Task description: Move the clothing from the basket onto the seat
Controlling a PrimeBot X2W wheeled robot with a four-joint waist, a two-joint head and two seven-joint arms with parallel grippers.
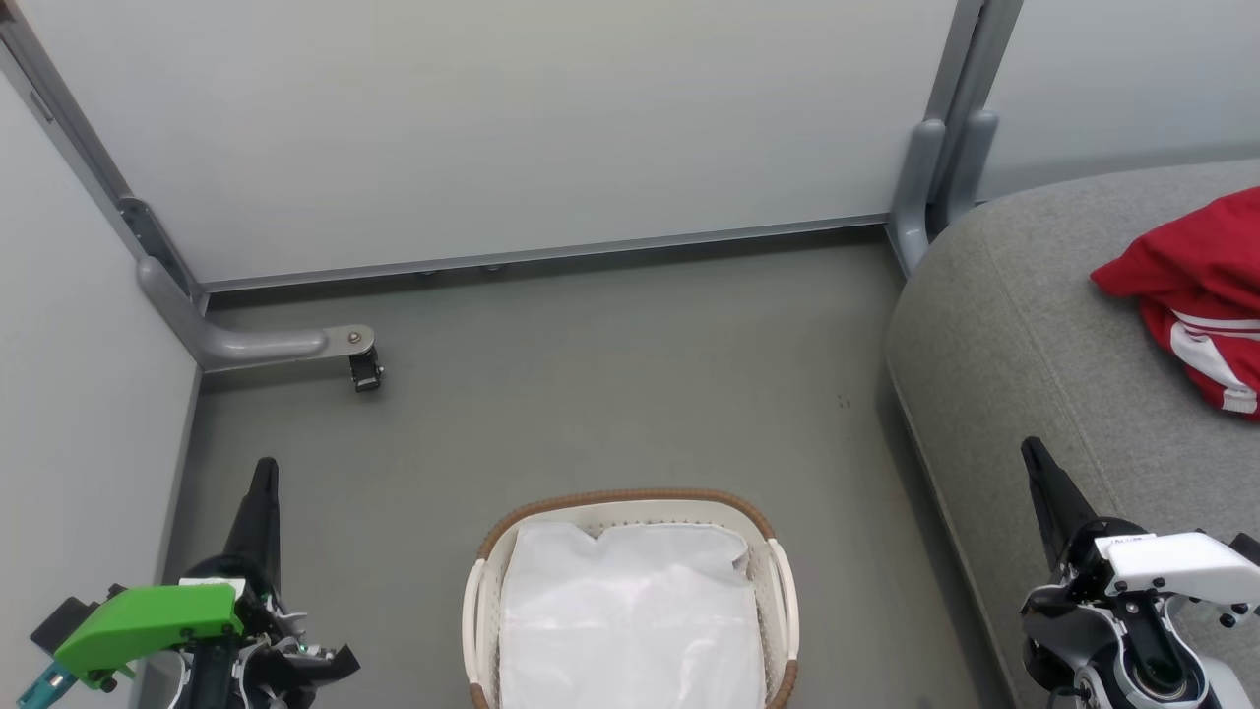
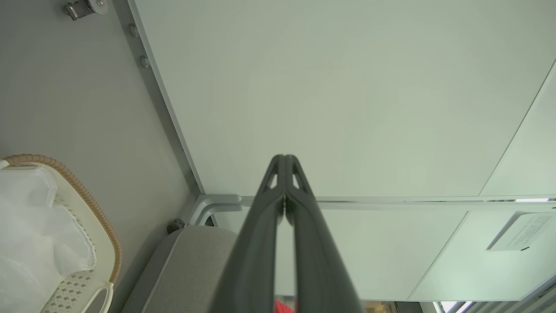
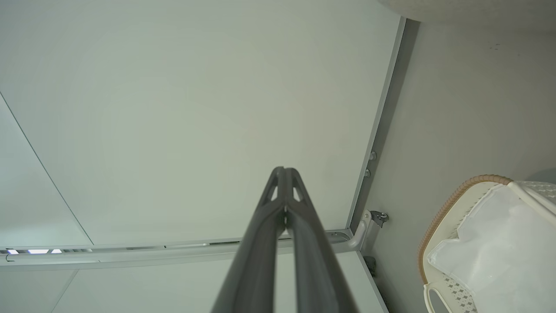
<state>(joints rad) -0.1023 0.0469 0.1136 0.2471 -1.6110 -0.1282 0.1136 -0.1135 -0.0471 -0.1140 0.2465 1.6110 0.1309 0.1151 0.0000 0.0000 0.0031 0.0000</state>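
Note:
The red clothing [image 1: 1196, 295] with white stripes lies crumpled on the light-grey seat [image 1: 1014, 325] at the right edge of the head view. The cream basket [image 1: 630, 504] with a brown rim stands on the floor at bottom centre, holding just its white liner [image 1: 630, 611]. My left gripper [image 1: 264, 471] is shut and empty at the lower left, left of the basket. My right gripper [image 1: 1032, 451] is shut and empty at the lower right, over the seat's front edge. Both wrist views show the gripper [image 2: 284, 158] [image 3: 283, 170] tips pressed together, with the basket [image 2: 93, 208] [image 3: 438, 221] at one side.
Pale partition panels [image 1: 492, 128] on grey metal frames wall in the grey floor [image 1: 591, 374] at the back and left. A small caster on a bracket [image 1: 364, 369] juts out at the left wall's foot. A grey frame post [image 1: 935, 167] stands beside the seat's back corner.

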